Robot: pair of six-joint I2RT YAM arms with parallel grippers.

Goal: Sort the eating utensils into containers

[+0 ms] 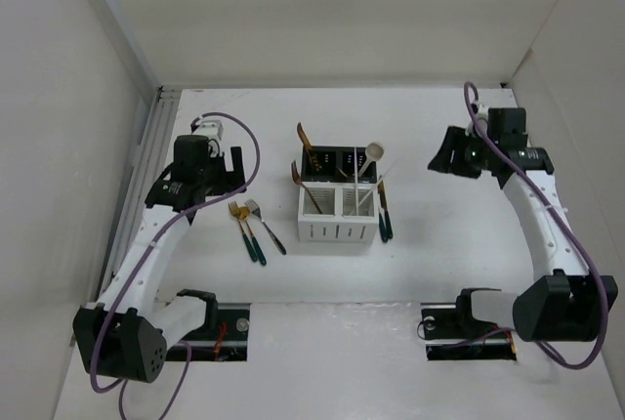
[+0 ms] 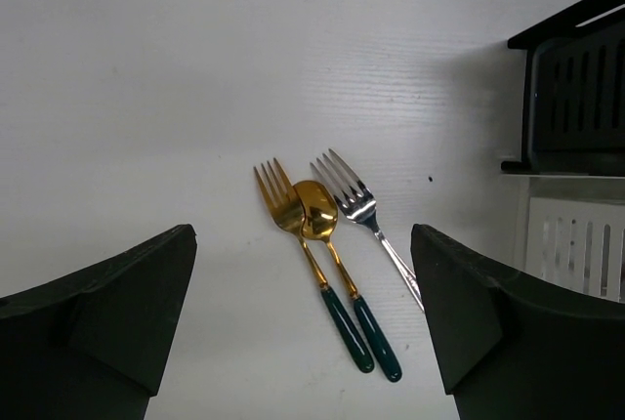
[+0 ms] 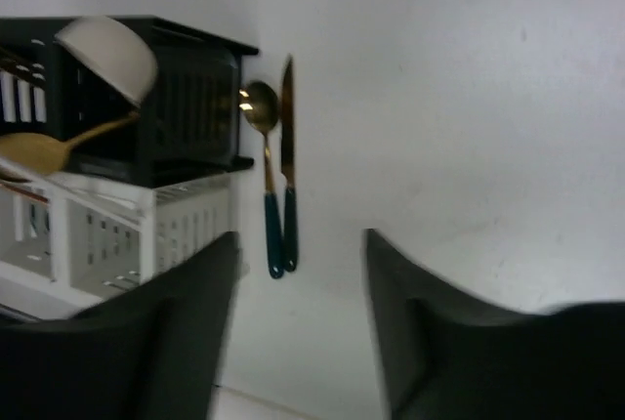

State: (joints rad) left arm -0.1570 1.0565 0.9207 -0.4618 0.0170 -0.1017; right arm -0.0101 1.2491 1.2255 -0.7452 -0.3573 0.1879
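The containers (image 1: 337,232) are a block of two black bins behind two white slotted bins, mid-table, holding several utensils, among them a cream spoon (image 1: 374,151). Left of the block a gold fork (image 2: 278,200), a gold spoon (image 2: 317,213) and a silver fork (image 2: 347,195) lie side by side. My left gripper (image 2: 303,322) hangs open behind their heads, touching nothing. Against the block's right side lie a gold spoon (image 3: 264,176) and a knife (image 3: 288,166). My right gripper (image 3: 303,322) is open and empty, behind and well to the right of their handles.
White walls enclose the table on the left, back and right. The black bin (image 2: 576,98) and white bin (image 2: 576,244) stand to the right of my left gripper. The cream spoon (image 3: 107,54) leans out over the black bin (image 3: 195,98).
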